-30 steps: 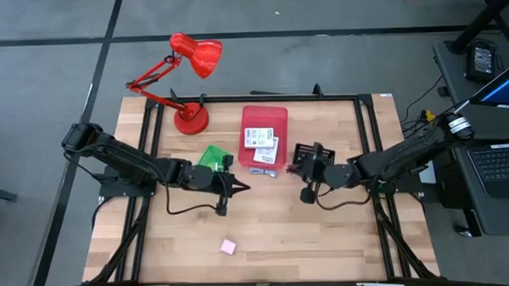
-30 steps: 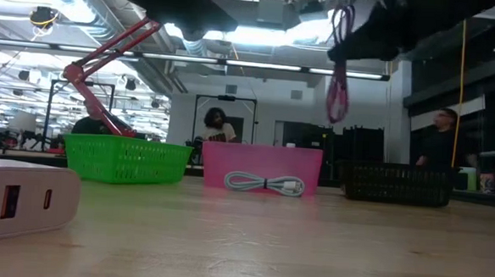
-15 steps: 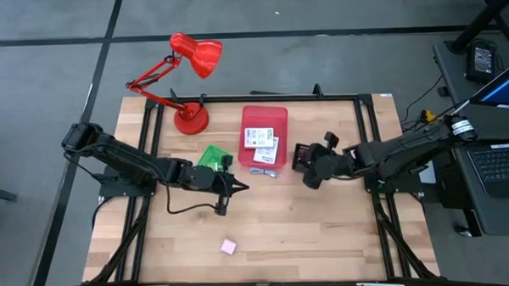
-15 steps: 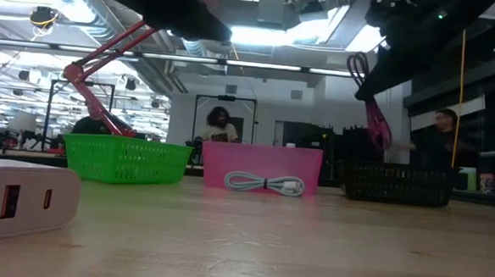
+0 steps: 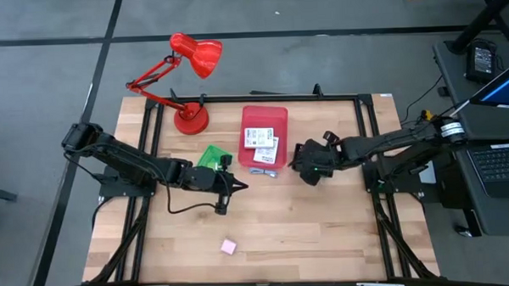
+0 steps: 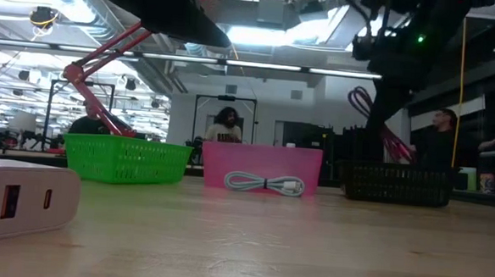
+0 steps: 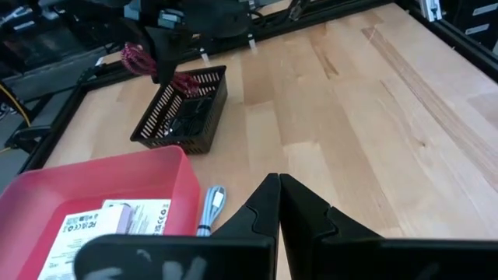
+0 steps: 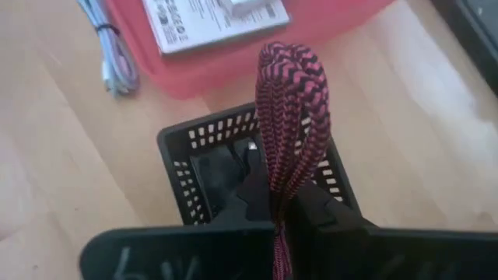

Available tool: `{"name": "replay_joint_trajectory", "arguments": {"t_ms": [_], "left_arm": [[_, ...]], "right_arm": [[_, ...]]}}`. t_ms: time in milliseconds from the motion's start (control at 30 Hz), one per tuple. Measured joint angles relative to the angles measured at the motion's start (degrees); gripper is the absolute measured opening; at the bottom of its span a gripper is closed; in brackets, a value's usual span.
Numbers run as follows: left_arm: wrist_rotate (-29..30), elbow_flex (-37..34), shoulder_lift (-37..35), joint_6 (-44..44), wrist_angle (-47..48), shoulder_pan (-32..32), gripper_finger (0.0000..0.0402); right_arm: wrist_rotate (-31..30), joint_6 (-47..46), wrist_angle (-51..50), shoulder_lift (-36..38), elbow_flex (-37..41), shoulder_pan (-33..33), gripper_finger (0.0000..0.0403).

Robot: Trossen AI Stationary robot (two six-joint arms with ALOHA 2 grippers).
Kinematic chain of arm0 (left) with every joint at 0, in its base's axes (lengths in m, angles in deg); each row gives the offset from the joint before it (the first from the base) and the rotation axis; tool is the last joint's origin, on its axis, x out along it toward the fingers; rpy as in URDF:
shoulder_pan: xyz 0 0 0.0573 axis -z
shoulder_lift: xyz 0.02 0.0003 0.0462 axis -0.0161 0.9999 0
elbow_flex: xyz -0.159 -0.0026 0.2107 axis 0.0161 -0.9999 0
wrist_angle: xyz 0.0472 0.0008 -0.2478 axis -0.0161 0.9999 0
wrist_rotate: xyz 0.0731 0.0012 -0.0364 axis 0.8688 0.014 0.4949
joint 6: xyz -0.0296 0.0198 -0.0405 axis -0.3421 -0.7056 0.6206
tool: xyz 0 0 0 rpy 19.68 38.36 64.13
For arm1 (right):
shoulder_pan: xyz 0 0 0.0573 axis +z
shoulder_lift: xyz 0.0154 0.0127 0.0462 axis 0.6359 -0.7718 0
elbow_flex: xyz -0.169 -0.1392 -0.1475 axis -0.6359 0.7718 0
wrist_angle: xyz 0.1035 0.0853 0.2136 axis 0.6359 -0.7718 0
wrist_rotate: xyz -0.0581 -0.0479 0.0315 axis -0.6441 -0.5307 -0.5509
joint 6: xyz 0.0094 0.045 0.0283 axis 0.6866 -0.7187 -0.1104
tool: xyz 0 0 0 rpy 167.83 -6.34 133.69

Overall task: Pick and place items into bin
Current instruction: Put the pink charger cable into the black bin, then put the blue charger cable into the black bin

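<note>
Your right gripper [image 8: 282, 204] pinches the purple cord [image 8: 289, 117] above the black basket [image 8: 194, 152], at the red tray's [image 5: 252, 119] three o'clock.

You see the black plastic basket [image 7: 183, 109] with a purple braided cord [image 7: 159, 71] hanging over it, near the pink tray [image 7: 93, 194].

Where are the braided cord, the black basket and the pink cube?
Cord [image 8: 289, 101]: right wrist view, on its looped top, above the basket.
Basket [image 7: 173, 132]: left wrist view, on its slotted side wall.
Cube [image 5: 228, 246]: high view, on its top face.
</note>
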Motion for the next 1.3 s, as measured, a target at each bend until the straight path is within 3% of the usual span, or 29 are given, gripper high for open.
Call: {"name": "replay_joint_trajectory", "arguments": {"t_ms": [367,900,1300], "left_arm": [[-0.02,0.0,0.02,1.61,1.0,0.0,0.0003],[-0.03,0.0,0.02,1.59,1.0,0.0,0.0003],[-0.04,0.0,0.02,1.4,1.78,0.0,0.0003]], "right_arm": [[3.07,0.22,-0.96,-4.56,0.01,-3.41,0.0003],[3.11,0.49,-1.4,-4.51,0.02,-3.75,0.0081],[3.02,9.53,3.77,-1.67,0.02,-3.0,0.0099]]}}
